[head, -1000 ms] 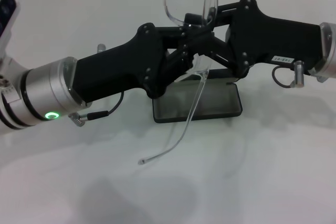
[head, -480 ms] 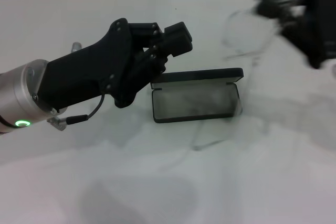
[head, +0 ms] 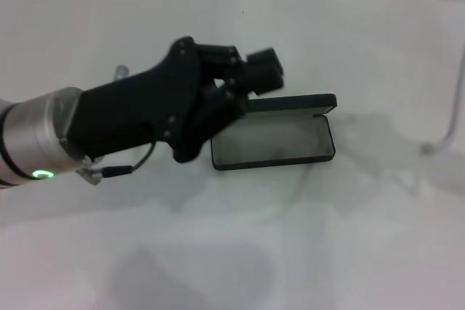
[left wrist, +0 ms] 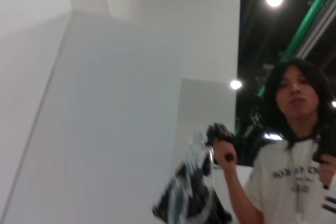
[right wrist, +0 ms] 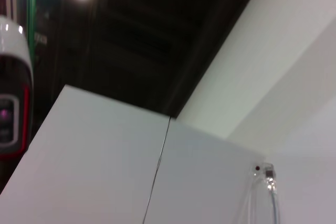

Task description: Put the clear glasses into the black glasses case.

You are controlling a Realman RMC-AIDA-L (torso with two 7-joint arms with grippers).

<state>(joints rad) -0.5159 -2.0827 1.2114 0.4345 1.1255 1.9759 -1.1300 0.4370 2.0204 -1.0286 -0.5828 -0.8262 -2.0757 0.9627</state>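
**Open case on the white table, glasses lifted off to the right**

The black rectangular hinged glasses case lies open on the plain white table; no lettering is legible. The left gripper hovers beside its lid, fingers seemingly together. A thin clear temple arm of the transparent glasses hangs at the right edge, probably lifted. White wall panels behind.
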